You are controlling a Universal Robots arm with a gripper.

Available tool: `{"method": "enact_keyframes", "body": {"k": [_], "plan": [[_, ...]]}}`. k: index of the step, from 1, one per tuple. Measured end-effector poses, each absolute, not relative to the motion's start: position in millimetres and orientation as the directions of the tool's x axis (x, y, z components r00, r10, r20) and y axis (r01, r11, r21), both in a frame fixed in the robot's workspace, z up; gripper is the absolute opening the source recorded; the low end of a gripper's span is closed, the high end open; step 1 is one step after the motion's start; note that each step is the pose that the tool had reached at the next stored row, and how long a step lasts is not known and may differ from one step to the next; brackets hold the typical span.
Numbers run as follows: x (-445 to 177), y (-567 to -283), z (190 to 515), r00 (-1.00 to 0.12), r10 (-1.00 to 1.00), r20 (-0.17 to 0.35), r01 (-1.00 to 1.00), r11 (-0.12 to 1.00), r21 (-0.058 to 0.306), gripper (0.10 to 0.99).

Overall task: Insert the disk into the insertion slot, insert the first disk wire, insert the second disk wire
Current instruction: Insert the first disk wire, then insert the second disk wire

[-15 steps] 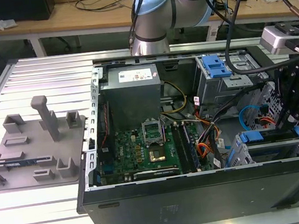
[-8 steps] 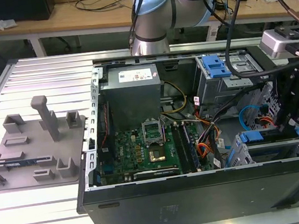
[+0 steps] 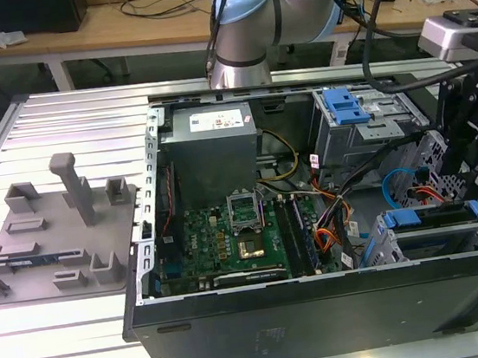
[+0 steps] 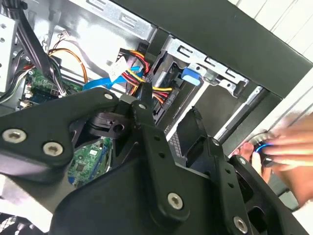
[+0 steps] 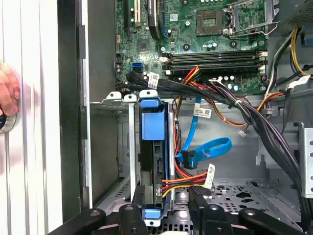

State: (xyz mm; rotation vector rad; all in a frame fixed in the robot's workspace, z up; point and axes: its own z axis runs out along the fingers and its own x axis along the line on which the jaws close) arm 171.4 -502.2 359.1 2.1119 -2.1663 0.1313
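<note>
1. Blue-framed disk (image 3: 431,216) sits in the insertion slot (image 3: 379,253), at four o'clock from the motherboard (image 3: 228,233) in the exterior view.
2. In the first wrist view the gripper (image 5: 166,196) has its jaws spread astride it; closing them could pinch the red-and-yellow wires (image 5: 183,181).

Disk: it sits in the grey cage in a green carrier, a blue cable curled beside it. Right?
No: the carrier is blue, not green, as the first wrist view shows. The disk does sit in the cage, blue cable beside it.

table (image 3: 58,123): white metal, long grooves | behind: brown wooden bench (image 3: 107,29), black cables (image 3: 152,6) on top | under it: dark
</note>
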Motion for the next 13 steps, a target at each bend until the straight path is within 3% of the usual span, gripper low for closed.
{"method": "enact_keyframes", "body": {"k": [13], "plan": [[171.4,-502.2,359.7,-0.024,-0.990,0.141,-0.999,0.027,0.017,0.482]]}}
